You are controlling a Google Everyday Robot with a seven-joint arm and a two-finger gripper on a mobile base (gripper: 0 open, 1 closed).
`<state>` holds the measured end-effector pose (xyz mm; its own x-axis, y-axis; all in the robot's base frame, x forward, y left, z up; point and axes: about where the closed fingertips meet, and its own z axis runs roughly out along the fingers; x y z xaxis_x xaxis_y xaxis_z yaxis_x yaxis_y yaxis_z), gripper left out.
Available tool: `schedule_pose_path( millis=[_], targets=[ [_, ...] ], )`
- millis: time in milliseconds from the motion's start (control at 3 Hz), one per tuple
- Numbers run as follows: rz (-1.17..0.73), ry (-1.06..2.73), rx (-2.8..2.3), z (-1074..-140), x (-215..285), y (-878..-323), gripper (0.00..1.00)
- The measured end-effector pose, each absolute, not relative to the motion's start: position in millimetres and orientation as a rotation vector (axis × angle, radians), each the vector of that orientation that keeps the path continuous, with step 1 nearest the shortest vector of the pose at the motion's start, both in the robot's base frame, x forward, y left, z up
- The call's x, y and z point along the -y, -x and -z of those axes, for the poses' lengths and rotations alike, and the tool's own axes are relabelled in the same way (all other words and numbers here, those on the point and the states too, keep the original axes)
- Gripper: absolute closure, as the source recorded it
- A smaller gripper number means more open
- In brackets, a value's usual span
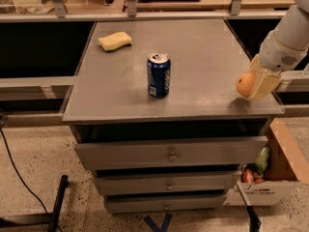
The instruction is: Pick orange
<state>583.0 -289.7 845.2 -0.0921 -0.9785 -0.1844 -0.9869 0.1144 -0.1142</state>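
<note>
The orange [244,84] is a small round fruit at the right edge of the grey tabletop [203,47], near the front corner. My gripper [252,88] comes down from the upper right on a white arm [288,37]. Its cream fingers [263,82] are closed around the orange, which sticks out on the left side. The orange sits at or just above the table surface, with a shadow under it.
A blue soda can [158,75] stands upright mid-table. A pale yellow sponge [115,40] lies at the back left. Drawers [169,153] are below the top. A cardboard box [277,170] with items sits on the floor at the right. A railing runs behind the table.
</note>
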Motion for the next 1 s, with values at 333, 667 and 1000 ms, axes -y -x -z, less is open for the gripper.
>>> schedule_pose_path(
  millis=[333,667,1000],
  targets=[
    [-0.138,1.876,-2.087,-873,287,-579,1.00],
    [-0.189,1.789,-1.975,-903,280,-571,1.00],
    [-0.200,1.783,-1.968,-902,277,-573,1.00]
  ],
)
